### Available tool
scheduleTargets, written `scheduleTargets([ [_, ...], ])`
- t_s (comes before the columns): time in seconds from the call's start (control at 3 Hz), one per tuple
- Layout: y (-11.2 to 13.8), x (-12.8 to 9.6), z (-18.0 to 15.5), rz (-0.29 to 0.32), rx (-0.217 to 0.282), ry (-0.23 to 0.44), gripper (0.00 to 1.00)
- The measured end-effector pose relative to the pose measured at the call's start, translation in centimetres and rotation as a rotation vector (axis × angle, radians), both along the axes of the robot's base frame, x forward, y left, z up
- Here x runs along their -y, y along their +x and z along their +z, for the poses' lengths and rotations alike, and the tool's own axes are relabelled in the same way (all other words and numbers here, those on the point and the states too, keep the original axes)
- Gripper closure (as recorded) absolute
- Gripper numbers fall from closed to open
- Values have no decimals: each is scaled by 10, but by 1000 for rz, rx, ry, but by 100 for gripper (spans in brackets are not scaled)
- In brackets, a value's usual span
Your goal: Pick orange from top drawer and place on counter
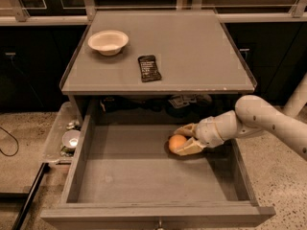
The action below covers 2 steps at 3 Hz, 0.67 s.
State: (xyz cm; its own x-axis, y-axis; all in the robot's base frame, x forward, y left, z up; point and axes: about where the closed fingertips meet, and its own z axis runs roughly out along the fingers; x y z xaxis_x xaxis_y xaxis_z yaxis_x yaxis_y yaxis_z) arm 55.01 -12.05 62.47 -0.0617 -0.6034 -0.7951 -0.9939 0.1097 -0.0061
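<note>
- Top drawer point(125, 178) – pulled fully out beneath the counter point(192, 42), bare grey bottom showing.
- Orange point(175, 143) – inside the top drawer, right of centre toward the back, apparently resting on the bottom.
- Gripper point(181, 139) – down in the drawer at the orange, reached in from the right on a pale arm point(268, 122) that crosses the right drawer wall.
- Fingers point(188, 149) – shut, tips at the orange; fruit not held between them.
- On the counter: white bowl point(108, 41) near the back-left corner, black packet point(149, 67) lying flat just right of it and nearer the front edge; both well apart from the gripper.
- Left of the drawer, lower down: clear tray point(53, 139) with a small metal bowl point(71, 139) in it.
</note>
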Motion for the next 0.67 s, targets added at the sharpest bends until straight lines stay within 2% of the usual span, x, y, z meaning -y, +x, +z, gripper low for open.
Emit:
scheduleTargets([
  [0.33,-4,0,7,-2,-3,-2,100],
  [0.67,-12,7,35,-3,22,-23,100],
])
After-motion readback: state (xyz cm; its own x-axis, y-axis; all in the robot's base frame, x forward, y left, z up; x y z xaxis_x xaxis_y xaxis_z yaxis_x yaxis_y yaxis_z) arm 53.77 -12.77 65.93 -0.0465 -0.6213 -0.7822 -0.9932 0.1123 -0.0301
